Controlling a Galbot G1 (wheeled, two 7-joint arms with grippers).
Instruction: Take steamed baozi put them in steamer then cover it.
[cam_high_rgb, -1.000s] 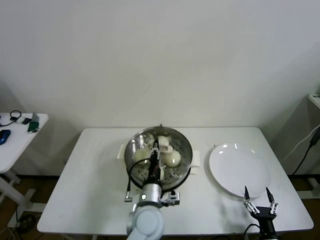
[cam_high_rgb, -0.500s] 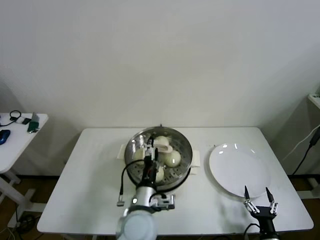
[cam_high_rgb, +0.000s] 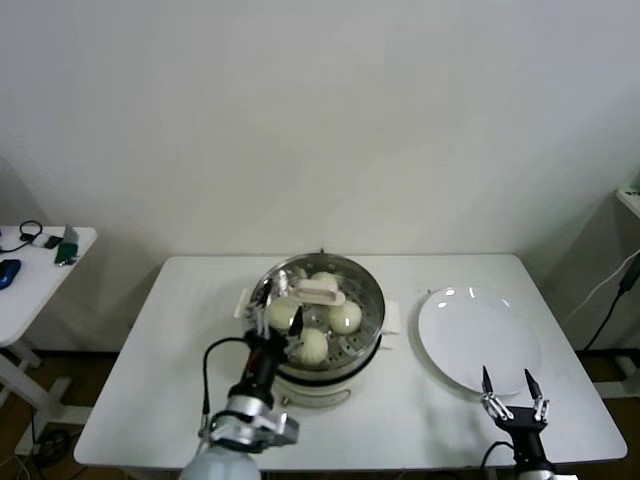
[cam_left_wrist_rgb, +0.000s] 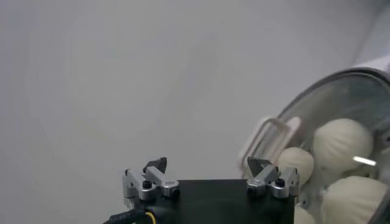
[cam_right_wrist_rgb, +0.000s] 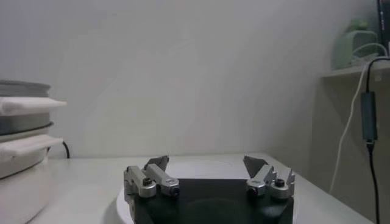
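The steamer (cam_high_rgb: 366, 345) stands mid-table with the clear glass cover (cam_high_rgb: 362, 296) resting on it, its cream bar handle (cam_high_rgb: 318, 292) free. Several steamed baozi (cam_high_rgb: 345, 317) show through the glass. My left gripper (cam_high_rgb: 274, 322) hangs open and empty at the steamer's front-left rim, apart from the handle. In the left wrist view the left gripper (cam_left_wrist_rgb: 207, 164) is open, with the cover's handle (cam_left_wrist_rgb: 268, 137) and baozi (cam_left_wrist_rgb: 341, 139) off to one side. My right gripper (cam_high_rgb: 507, 384) is parked open over the near edge of the white plate.
A flat white plate (cam_high_rgb: 478, 335) lies right of the steamer, bare; it shows under the right gripper (cam_right_wrist_rgb: 207, 163) as a pale rim (cam_right_wrist_rgb: 122, 207). A side table (cam_high_rgb: 30, 265) with small items stands far left. A dark cable (cam_right_wrist_rgb: 367, 115) hangs at the right.
My left gripper has opened and let go of the cover's handle, then drawn back toward the front-left of the steamer. The cover stays on the steamer. The right arm has hardly moved.
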